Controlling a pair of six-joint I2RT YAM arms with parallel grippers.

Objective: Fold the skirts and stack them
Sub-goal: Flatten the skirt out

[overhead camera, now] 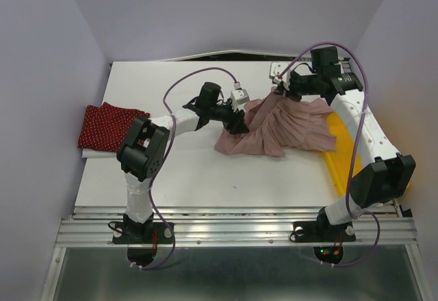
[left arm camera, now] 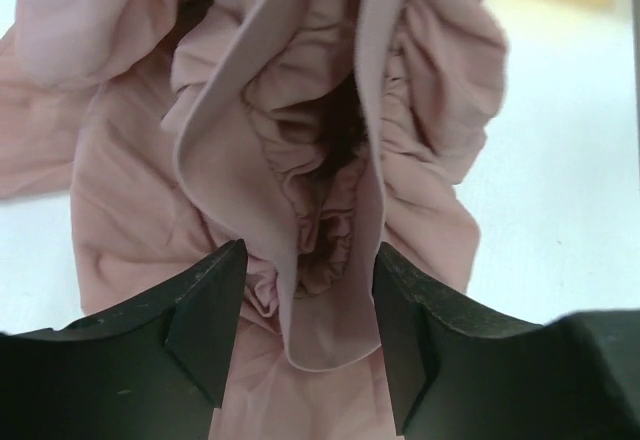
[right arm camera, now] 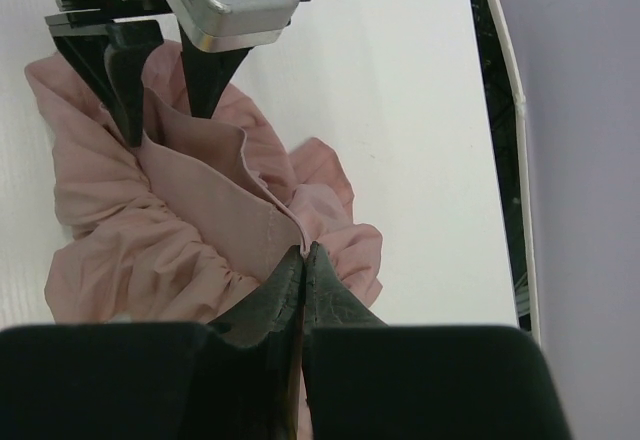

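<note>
Pinching pink skirt at its edge: R gripper, fingers clamped tight on the fabric, upper right of centre in top view. L gripper jaws spread, waistband fold lying loose btwn them, not squeezed. Skirt bunched mid-table, its right edge meeting yellow tray. Red dotted skirt lies flat at far left, well apart.

— How many skirts on the table?
— Two: one dark red dotted skirt at its left edge, one pink skirt right of its middle.
— Trays?
— One yellow tray, at its right edge.
— Grippers?
— Two: left gripper, right gripper.
</note>
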